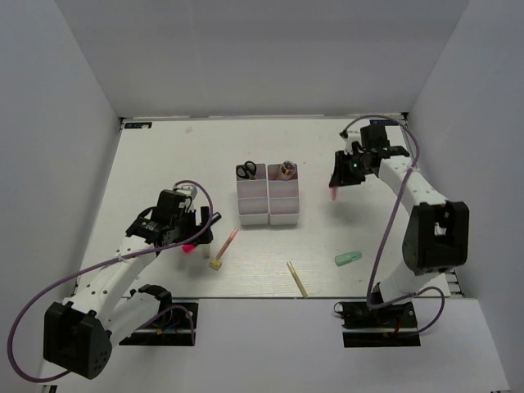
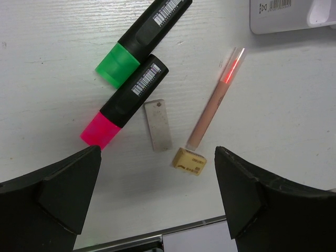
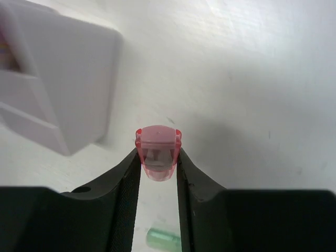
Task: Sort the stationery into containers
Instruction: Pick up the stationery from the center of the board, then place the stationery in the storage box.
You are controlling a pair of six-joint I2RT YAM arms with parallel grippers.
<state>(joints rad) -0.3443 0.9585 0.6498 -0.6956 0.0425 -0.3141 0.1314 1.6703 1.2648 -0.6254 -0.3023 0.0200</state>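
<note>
Carry step: right tool (image 3: 158,155) grips the pink marker (image 3: 158,137), upper right; next, move it left over the bins (image 1: 254,218). Left tool (image 2: 157,152) stands wide.

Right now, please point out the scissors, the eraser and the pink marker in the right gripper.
scissors (image 1: 246,171): top external view, black handles.
eraser (image 2: 189,161): left wrist view, top face.
pink marker (image 3: 158,146): right wrist view, cap end.

The table (image 2: 52,79) looks matt and streaked. The pink marker (image 3: 158,152) is translucent glossy plastic; the grey tab (image 2: 158,125) at six o'clock of the green marker (image 2: 142,39) is perhaps metal.
</note>
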